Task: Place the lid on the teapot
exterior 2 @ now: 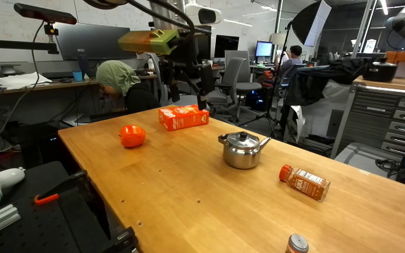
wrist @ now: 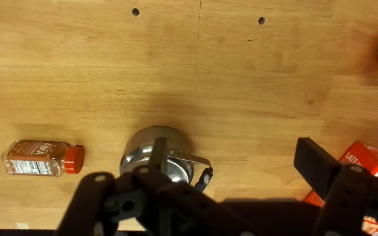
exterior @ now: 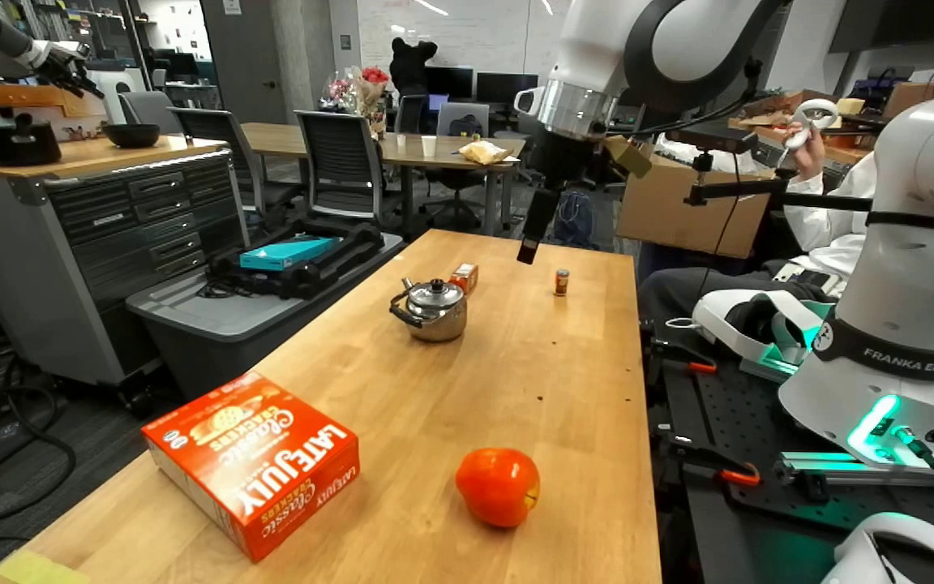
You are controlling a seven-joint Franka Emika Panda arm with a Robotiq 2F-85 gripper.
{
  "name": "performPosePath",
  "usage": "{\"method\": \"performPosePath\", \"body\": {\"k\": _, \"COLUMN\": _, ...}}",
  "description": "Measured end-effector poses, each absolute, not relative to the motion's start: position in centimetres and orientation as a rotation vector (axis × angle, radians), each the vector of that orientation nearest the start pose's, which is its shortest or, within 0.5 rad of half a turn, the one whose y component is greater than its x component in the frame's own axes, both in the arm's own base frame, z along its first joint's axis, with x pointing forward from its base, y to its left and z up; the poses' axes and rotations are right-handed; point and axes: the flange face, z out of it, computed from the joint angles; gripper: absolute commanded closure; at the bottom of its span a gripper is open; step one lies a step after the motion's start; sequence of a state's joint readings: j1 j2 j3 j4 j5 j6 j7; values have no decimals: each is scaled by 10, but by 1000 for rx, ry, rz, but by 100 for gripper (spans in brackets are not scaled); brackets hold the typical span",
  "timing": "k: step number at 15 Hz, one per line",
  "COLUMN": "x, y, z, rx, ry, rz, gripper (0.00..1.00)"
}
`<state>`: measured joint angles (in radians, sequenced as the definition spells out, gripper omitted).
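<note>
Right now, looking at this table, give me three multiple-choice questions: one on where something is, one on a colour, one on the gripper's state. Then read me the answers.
1. Where is the lid?
A. On the cracker box
B. On top of the teapot
C. Flat on the tabletop

2. What colour is the cap of the spice bottle lying on its side?
A. Blue
B. White
C. Red

3. How is the gripper?
A. Open
B. Shut on the lid
C. Shut with nothing held

1: B, since both exterior views show the lid atop the teapot, knob upward.
2: C, since the wrist view shows it red.
3: A, since the wrist view shows the fingers wide apart.
</note>
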<state>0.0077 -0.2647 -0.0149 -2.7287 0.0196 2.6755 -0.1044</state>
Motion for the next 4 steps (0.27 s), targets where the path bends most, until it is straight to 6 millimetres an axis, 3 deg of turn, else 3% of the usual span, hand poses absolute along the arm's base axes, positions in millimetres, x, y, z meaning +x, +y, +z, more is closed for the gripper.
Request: {"method": "performPosePath", "body": {"k": 4, "x": 411, "y": -3, "z": 324, "rx": -3119, "ry": -126, "rz": -324, "gripper": 0}}
